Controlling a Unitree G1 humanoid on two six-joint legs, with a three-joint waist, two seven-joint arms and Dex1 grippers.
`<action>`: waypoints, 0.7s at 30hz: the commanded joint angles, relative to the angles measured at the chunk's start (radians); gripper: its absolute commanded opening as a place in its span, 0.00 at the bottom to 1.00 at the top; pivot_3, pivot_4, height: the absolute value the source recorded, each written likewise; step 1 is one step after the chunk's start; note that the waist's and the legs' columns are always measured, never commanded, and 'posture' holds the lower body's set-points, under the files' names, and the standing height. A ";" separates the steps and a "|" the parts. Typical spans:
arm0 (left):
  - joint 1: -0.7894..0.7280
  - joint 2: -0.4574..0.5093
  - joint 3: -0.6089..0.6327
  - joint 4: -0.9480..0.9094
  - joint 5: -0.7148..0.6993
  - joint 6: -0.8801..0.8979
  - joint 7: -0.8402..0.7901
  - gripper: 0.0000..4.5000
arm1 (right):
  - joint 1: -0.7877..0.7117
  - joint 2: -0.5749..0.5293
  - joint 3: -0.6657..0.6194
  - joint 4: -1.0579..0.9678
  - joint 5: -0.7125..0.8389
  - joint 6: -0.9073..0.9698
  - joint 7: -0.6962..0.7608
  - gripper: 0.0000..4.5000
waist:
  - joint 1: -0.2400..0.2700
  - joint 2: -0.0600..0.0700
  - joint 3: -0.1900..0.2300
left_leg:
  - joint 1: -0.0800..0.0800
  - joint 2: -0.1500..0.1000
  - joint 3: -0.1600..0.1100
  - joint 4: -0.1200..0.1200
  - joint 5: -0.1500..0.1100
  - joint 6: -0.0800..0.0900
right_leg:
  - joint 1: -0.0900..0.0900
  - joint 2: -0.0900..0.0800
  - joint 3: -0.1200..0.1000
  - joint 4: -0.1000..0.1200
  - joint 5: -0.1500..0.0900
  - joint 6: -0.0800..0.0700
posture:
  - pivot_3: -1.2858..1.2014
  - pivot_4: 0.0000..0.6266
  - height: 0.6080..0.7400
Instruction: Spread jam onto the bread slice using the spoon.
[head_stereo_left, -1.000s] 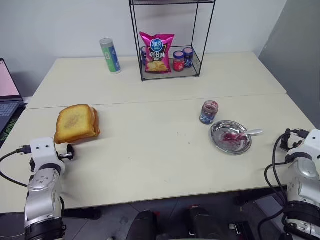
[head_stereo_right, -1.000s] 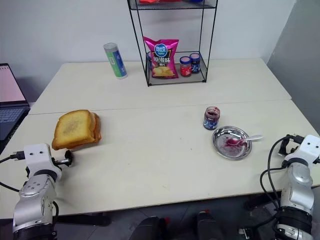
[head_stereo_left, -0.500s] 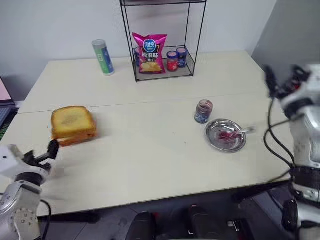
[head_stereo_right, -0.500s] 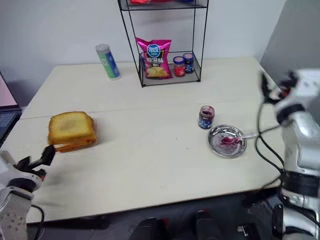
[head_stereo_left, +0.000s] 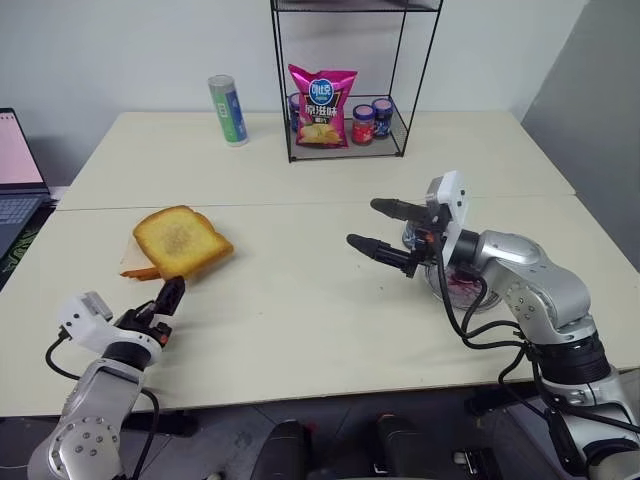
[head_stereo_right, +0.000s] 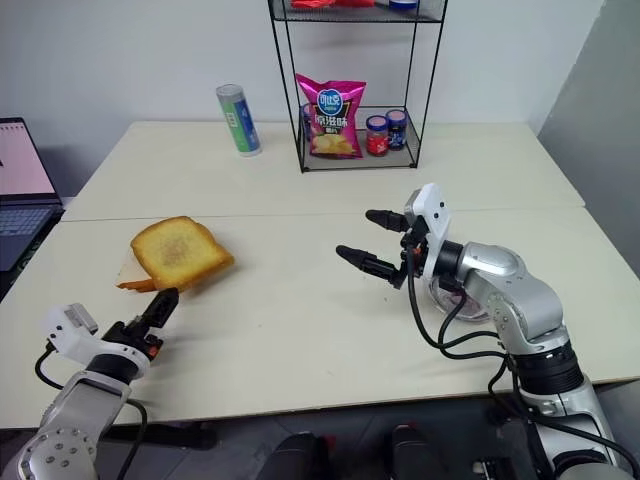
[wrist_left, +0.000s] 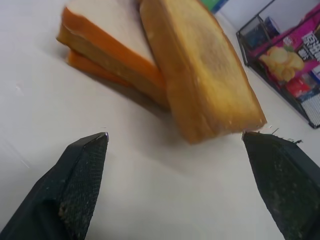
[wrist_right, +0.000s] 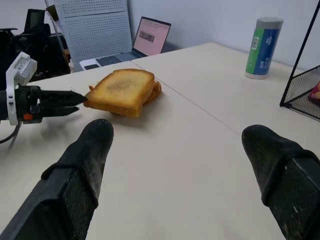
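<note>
Swinging inward over the table, right gripper (head_stereo_left: 385, 228) gapes empty; left gripper (wrist_left: 175, 145) likewise.

- Right gripper (head_stereo_left: 385, 227) has been swung from the right edge to frame centre, covering the plate (head_stereo_left: 487, 296).
- Left gripper (head_stereo_left: 160, 305) has been brought up just short of the bread slice (head_stereo_left: 182, 238).

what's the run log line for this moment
left gripper: open, near bread slice, not touching | right gripper: open, empty, above table | spoon: not held
</note>
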 joint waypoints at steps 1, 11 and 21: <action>0.005 0.022 0.006 -0.023 -0.033 -0.029 -0.025 1.00 | 0.004 0.012 -0.019 -0.063 0.017 0.016 0.005 1.00 | 0.001 0.000 0.000 | 0.000 0.000 0.000 -0.001 0.000 0.000 | 0.000 0.000 0.000 0.000 0.000 0.000 | 0.52 0.24 1.00; -0.140 0.057 -0.026 0.143 -0.020 -0.079 -0.048 1.00 | 0.000 0.037 -0.019 -0.133 0.039 0.090 -0.009 1.00 | 0.002 0.000 0.000 | 0.000 0.003 -0.002 -0.001 0.000 0.000 | 0.000 0.003 -0.002 0.001 -0.004 -0.001 | 0.52 0.24 1.00; -0.199 0.041 -0.036 0.204 -0.056 -0.098 -0.068 0.72 | 0.019 0.039 -0.031 -0.162 0.042 0.121 -0.023 1.00 | 0.002 0.000 0.000 | 0.000 0.003 -0.002 -0.001 0.000 0.000 | -0.001 0.003 -0.003 0.001 -0.001 0.000 | 0.52 0.24 1.00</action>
